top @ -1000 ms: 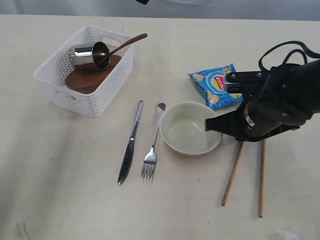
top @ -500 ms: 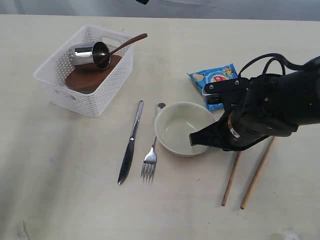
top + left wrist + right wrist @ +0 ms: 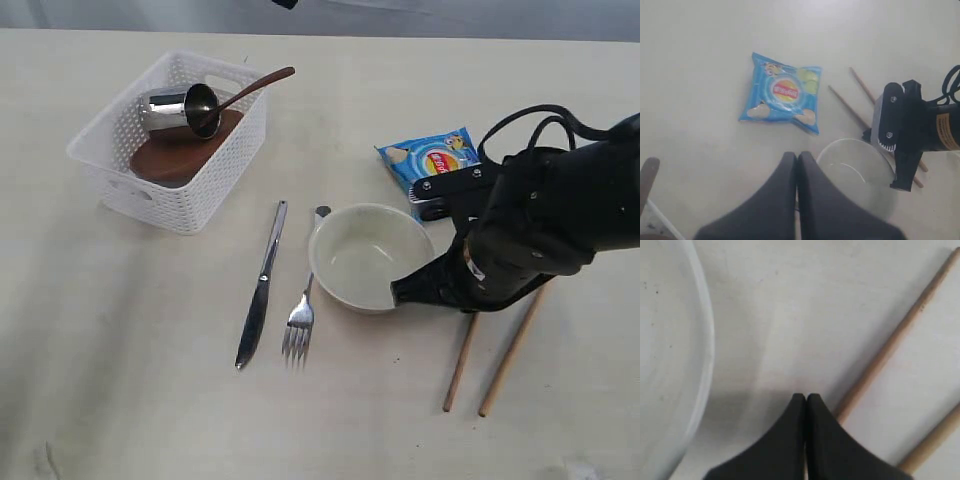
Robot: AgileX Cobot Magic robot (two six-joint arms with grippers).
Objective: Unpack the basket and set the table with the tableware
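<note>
**Exterior view: bowl pushed left, one chopstick swung askew**

The round, cream, glossy bowl (image 3: 365, 255) sits near the middle of the desk (image 3: 120, 330), a little further left than a second ago. The right pincer (image 3: 400, 293) has come left with it. Its black fingers are pressed together on nothing, and the tip is low at the bowl's right rim. In the right wrist view the tip (image 3: 806, 399) is over bare desk between the bowl's rim (image 3: 702, 340) and a chopstick, just beside the stick.

The two slim round wooden chopsticks (image 3: 461, 358) lie right of the bowl. They were nearly parallel before. Now the right-hand chopstick (image 3: 512, 350) is tilted, with its near end closer to its mate. Left of the bowl, the steel knife (image 3: 262, 285) and fork (image 3: 305, 300) lie side by side where they were.

The white plastic basket (image 3: 180, 205), rectangular with woven-look perforated walls, stands unmoved toward the desk's far left corner. It holds a brown plate (image 3: 175, 155) leaning inside, a shiny steel cup (image 3: 160, 108) on its side, and a brown wooden spoon (image 3: 240, 95) whose handle pokes over the rim.

A crinkled blue chip bag (image 3: 430, 160) lies flat beyond the bowl. In the left wrist view the left pincer (image 3: 797, 157) hangs high above the desk, well away from the bowl, fingers pressed together and empty.
</note>
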